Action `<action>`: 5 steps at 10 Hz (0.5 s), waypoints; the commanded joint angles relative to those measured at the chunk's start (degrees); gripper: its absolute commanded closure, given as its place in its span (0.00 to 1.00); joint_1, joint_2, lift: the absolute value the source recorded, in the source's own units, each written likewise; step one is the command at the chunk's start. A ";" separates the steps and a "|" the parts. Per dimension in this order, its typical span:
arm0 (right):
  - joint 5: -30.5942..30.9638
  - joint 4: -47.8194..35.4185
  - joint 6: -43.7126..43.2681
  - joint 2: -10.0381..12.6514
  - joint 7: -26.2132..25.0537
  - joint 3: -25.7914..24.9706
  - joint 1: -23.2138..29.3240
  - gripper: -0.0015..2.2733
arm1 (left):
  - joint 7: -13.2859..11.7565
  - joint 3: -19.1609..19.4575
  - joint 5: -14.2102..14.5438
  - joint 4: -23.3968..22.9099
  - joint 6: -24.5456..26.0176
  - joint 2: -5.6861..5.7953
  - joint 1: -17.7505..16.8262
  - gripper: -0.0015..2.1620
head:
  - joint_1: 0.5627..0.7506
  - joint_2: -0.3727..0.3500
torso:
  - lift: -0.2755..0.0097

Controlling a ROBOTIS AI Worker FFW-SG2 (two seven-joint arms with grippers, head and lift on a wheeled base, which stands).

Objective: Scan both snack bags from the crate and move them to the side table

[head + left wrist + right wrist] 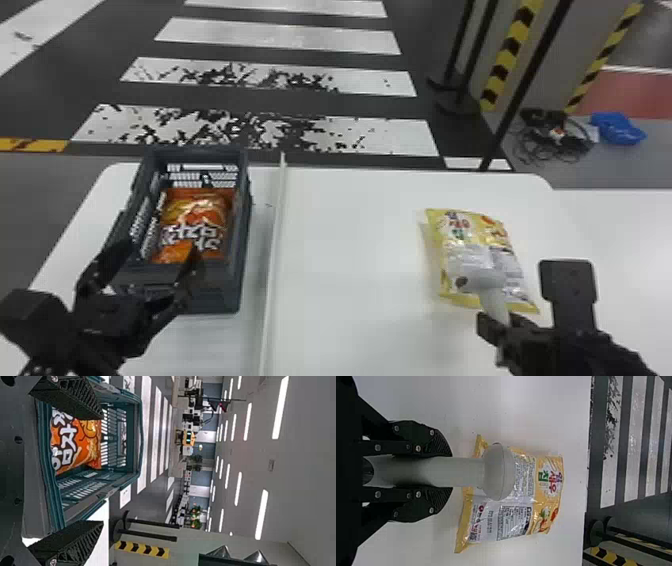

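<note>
In the head view my left gripper [150, 265] stands open above the near end of the dark crate [227, 290], where an orange snack bag [200, 215] lies. The left wrist view has the open left gripper [101, 471] facing the crate [136, 435] and the orange bag [79, 443]. My right gripper [495, 327] is shut on the handle of a light grey scanner [480, 280], over the near part of a yellow snack bag [465, 235] lying flat on the table. In the right wrist view the right gripper [449, 472] clasps the scanner [498, 472] above the yellow bag [550, 479].
A thin raised white divider [275, 225] runs along the white table [350, 240] between crate and yellow bag. Past the table's far edge stand black poles [525, 85]; cables [555, 140] and a blue bag [617, 127] lie on the floor.
</note>
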 commanded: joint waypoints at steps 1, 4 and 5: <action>0.04 0.09 -0.05 0.00 0.04 0.03 0.03 0.99 | -0.04 0.00 0.01 0.08 0.00 -0.01 0.00 0.03 | 0.70 0.40 | 0.62; 0.04 -0.18 -0.57 0.00 0.04 -0.06 0.03 0.99 | 0.05 0.00 0.01 0.08 0.00 -0.01 0.00 0.03 | 0.70 0.40 | 0.62; -0.22 -0.26 -1.63 -0.09 0.04 -0.76 0.03 0.99 | 0.05 0.00 0.01 0.08 0.00 -0.01 0.00 0.03 | 0.70 0.40 | 0.62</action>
